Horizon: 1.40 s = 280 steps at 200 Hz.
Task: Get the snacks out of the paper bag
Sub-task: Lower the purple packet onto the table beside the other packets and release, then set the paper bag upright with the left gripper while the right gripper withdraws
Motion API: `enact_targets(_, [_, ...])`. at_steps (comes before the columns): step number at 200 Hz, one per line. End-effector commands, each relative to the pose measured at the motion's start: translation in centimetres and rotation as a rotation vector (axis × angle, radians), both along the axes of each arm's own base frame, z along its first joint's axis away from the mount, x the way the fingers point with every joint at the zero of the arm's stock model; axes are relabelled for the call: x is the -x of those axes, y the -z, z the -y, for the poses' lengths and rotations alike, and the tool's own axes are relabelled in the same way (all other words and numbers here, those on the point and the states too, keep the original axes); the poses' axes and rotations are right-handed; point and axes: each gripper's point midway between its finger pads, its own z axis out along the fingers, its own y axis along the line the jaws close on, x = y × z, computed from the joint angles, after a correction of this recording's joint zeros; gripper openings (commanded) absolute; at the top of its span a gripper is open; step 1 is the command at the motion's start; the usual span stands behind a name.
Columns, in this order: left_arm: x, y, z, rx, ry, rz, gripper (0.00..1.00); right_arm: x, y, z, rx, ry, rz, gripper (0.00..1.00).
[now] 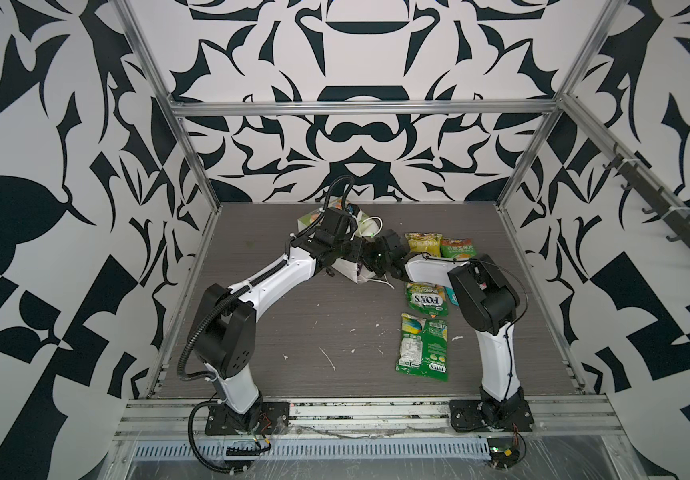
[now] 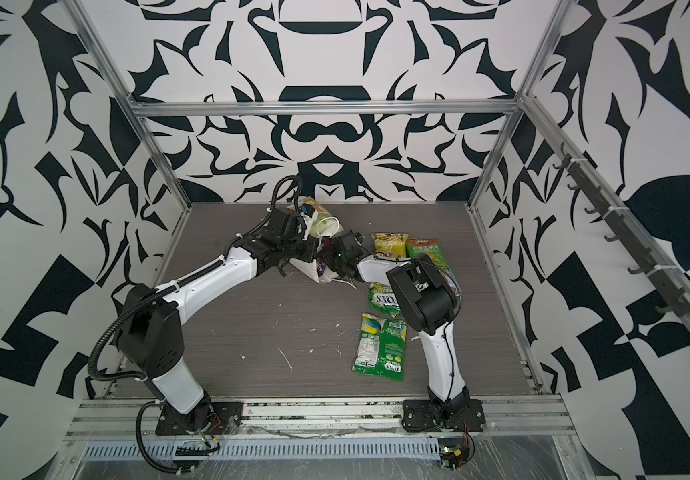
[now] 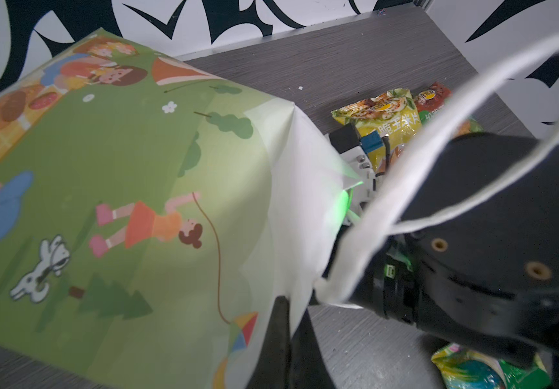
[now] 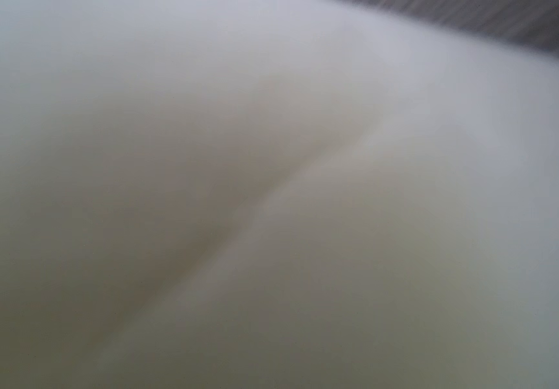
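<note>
Front rail (image 1: 356,409) at 6 o'clock carries both arm bases. Next in, at 4 o'clock on the tabletop (image 1: 293,332): a green packet (image 1: 422,347) lying flat, label panel up. Just past it is a green FOX'S packet (image 1: 425,299), and a sliver of teal packet (image 1: 452,296) shows from under the right arm. At 2 o'clock a yellow packet (image 1: 422,243) and a red-topped green packet (image 1: 457,247) lie side by side.

Paper bag (image 1: 347,272) is near 12 o'clock, on its side, mouth turned toward 3 o'clock. Left hand (image 3: 281,323) has its fingers together on the white rim of the mouth. Right hand (image 1: 370,264) is pushed into the mouth, hidden by paper, fingers together. Cannot tell what it holds, if anything: the right wrist view shows only blurred pale paper.

A purple packet (image 2: 326,259) shows in the mouth. A white cord handle (image 3: 440,151) loops over the right arm's wrist.
</note>
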Motion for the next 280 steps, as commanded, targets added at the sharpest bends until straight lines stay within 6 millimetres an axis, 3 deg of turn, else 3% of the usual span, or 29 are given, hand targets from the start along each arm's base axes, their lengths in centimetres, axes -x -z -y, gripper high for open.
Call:
enact_targets(1, [0.1,-0.6,-0.8,-0.014,-0.036,0.015,0.0,0.5,-4.3,0.7,0.012,-0.014,0.095,0.0])
enact_targets(120, [-2.3,-1.6,-3.7,-0.064,-0.163,0.04,0.0,6.7,-14.7,5.4,-0.028,-0.162,0.273,0.0])
enact_targets(140, [-2.6,-2.3,-4.1,-0.053,-0.182,0.046,0.0,8.6,-17.3,7.9,0.052,-0.149,0.302,0.0])
enact_targets(173, [-3.4,-4.7,-4.4,0.045,-0.186,0.006,0.0,11.9,-21.8,13.6,0.149,-0.05,0.351,0.0])
enact_targets(203, [-3.8,-8.3,-5.0,0.16,-0.187,-0.019,0.0,15.4,-27.6,18.9,0.259,0.083,0.456,0.0])
enact_targets(227, [-3.5,-11.3,-5.5,0.291,-0.182,-0.052,0.0,17.5,-30.5,22.2,0.334,0.165,0.49,0.0])
enact_targets(242, [-3.2,-12.6,-5.7,0.385,-0.167,-0.092,0.0,18.5,-30.8,23.9,0.41,0.198,0.485,0.0])
enact_targets(256, [-3.3,-12.4,-6.6,0.395,-0.197,-0.113,0.0,19.0,-29.8,25.0,0.471,0.215,0.449,0.0])
enact_targets(280, [-3.7,-10.7,-7.7,0.527,-0.225,-0.232,0.0,18.6,-25.5,25.2,0.54,0.182,0.359,0.0])
